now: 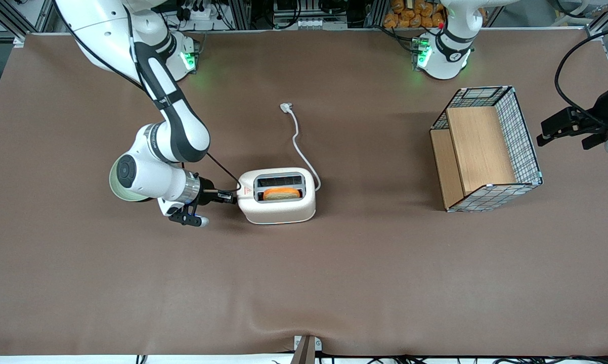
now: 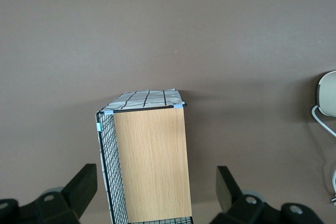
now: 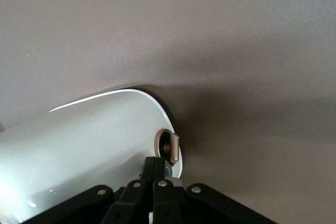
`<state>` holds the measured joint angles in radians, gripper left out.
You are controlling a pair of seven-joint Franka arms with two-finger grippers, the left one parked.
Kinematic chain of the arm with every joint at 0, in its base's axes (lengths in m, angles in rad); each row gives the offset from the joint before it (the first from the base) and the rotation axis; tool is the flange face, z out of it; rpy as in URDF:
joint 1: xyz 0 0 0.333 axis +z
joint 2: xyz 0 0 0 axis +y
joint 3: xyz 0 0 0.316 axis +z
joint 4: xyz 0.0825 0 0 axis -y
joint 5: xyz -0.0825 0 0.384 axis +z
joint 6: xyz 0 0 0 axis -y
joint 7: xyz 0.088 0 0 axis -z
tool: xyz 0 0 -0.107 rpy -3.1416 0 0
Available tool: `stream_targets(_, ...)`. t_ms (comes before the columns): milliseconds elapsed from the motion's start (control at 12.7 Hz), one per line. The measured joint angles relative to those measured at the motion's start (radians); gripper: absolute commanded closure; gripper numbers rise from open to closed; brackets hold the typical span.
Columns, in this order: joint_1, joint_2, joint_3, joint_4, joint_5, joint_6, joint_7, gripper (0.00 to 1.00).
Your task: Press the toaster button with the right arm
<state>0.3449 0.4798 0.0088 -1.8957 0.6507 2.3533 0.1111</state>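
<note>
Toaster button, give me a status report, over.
Gripper shut, fingertips at the toaster's narrow end. Button right at the fingertips; contact unclear. Toast sits in one slot. Nothing in the way.

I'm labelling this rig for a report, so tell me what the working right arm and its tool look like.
The right arm is glossy white with rounded joints, a dark band along its elbow segment, and a silver ring at the wrist. A thin black cable runs along it toward the wrist. Its tool is black with two fingers, at the toaster's narrow end by the button. Green light glows at the base.
</note>
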Motion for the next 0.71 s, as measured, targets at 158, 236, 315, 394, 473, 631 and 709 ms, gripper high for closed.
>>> stream_targets(158, 0.0, 0.0, 0.0, 0.0, 0.0, 0.0, -0.002, 1.0)
stream_targets(236, 0.0, 0.0, 0.0, 0.0, 0.0, 0.0, -0.002, 1.0)
stream_targets(315, 0.0, 0.0, 0.0, 0.0, 0.0, 0.0, -0.003, 1.0)
stream_targets(394, 0.0, 0.0, 0.0, 0.0, 0.0, 0.0, -0.003, 1.0)
stream_targets(473, 0.0, 0.0, 0.0, 0.0, 0.0, 0.0, -0.006, 1.0)
stream_targets(631, 0.0, 0.0, 0.0, 0.0, 0.0, 0.0, -0.014, 1.0)
stream_targets(709, 0.0, 0.0, 0.0, 0.0, 0.0, 0.0, -0.019, 1.0)
